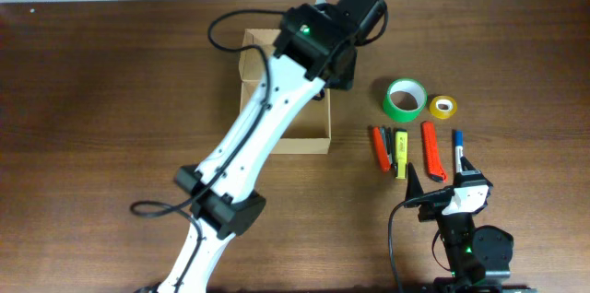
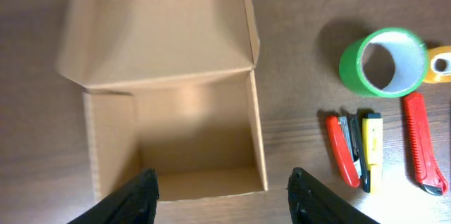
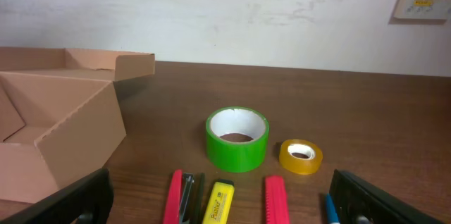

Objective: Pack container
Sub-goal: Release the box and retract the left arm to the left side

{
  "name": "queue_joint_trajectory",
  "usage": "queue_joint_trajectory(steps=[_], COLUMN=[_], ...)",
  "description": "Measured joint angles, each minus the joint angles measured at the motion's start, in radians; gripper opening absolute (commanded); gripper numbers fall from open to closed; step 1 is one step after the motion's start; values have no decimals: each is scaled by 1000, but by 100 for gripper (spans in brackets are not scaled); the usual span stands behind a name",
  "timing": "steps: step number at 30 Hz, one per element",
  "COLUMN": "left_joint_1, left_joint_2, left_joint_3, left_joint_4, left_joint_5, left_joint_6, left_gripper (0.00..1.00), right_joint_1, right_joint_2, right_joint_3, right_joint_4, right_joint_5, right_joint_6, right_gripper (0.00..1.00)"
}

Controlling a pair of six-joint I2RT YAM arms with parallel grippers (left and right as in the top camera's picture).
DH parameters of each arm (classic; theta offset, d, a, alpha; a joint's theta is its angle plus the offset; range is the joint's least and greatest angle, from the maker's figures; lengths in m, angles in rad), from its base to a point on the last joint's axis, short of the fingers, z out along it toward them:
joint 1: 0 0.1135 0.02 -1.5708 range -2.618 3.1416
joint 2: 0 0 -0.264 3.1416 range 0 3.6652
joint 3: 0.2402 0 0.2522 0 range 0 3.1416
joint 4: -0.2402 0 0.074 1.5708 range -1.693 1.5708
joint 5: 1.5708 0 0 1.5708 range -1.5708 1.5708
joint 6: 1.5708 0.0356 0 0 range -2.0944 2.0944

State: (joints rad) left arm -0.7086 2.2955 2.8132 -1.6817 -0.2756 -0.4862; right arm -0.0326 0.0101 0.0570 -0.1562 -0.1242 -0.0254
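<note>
The container [image 1: 304, 142] is a tan cardboard box, open, with its flap lid folded back. In the left wrist view its walls [image 2: 257, 132] surround an empty inside. My left gripper [image 2: 222, 196] is open and empty, held above the box. In the overhead view the left gripper [image 1: 334, 76] hides much of the box. My right gripper [image 1: 442, 178] is open and empty near the table's front edge, in front of the row of stationery. In the right wrist view its fingers [image 3: 225, 206] frame the items, and the box [image 3: 63, 132] is at the left.
Right of the box lie a green tape roll [image 1: 405, 98], a small yellow tape roll [image 1: 442, 107], a red stapler [image 1: 380, 147], a yellow highlighter [image 1: 401, 152], a red utility knife [image 1: 433, 150] and a blue pen [image 1: 457, 150]. A wall stands behind the table.
</note>
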Motion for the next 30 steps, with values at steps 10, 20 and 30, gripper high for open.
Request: queue_joint_trajectory(steps=[10,20,30], left_joint_1=[21,332,745], left_joint_2=[-255,-580,-753], left_joint_3=[2,-201,-781], left_joint_4=[-2,0,99], left_joint_5=[-126,-210,-125], left_joint_6=[136,233,272], left_gripper=[58,58,61], right_joint_1=[0,0,0], right_joint_2=[0,0,0], right_joint_3=[0,0,0], right_joint_4=[-1,0,0], right_joint_5=[0,0,0], right_joint_6=[0,0,46], right_gripper=[99,99,99])
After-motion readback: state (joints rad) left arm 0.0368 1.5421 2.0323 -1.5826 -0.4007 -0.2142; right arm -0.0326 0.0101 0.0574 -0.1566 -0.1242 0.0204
